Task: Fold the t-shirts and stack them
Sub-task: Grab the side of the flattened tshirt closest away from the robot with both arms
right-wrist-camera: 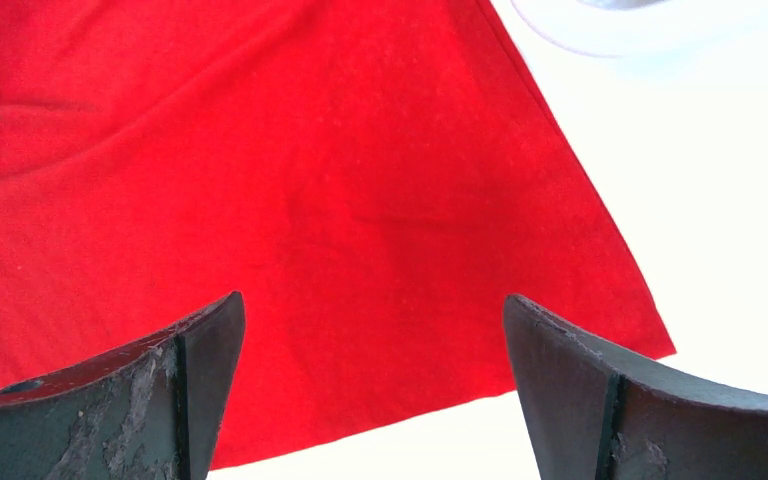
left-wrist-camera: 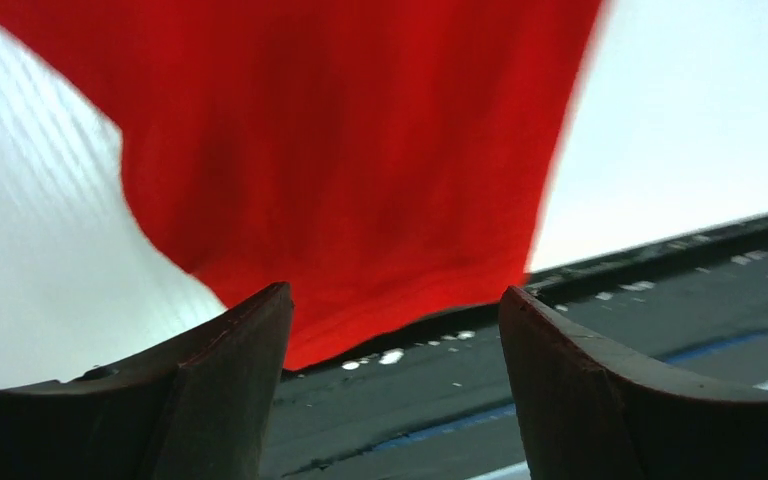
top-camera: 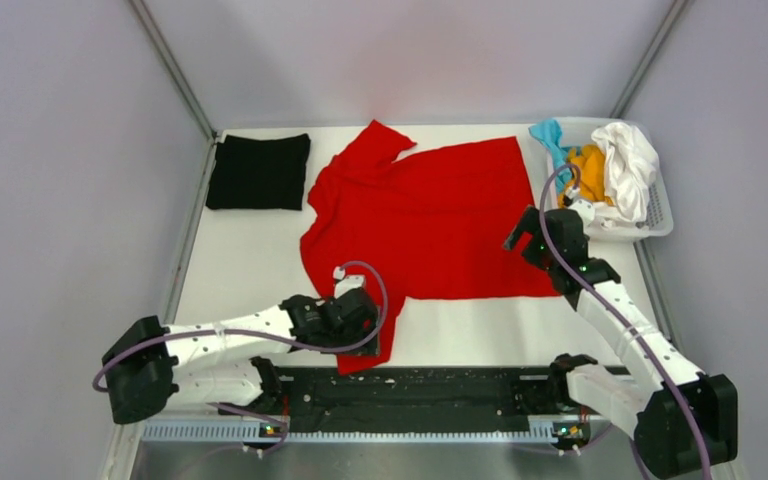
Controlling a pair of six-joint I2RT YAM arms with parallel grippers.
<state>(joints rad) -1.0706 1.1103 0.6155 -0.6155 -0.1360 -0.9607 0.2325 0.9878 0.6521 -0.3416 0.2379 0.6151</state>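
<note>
White table (top-camera: 240, 270): red shirt (top-camera: 440, 220) spread flat centre for folding; black shirt (top-camera: 258, 172) folded upper left, stack's base. We note left gripper (left-wrist-camera: 395, 293), right gripper (right-wrist-camera: 372, 298): jaws apart, empty.

Bright, even light; blurred left wrist view

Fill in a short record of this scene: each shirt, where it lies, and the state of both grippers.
red t-shirt: spread flat mid-table, unfolded
black t-shirt: folded, far left corner
basket: far right, holds white shirt, orange shirt, teal shirt
left gripper: open, at red t-shirt's near sleeve
right gripper: open, over its right edge
</note>
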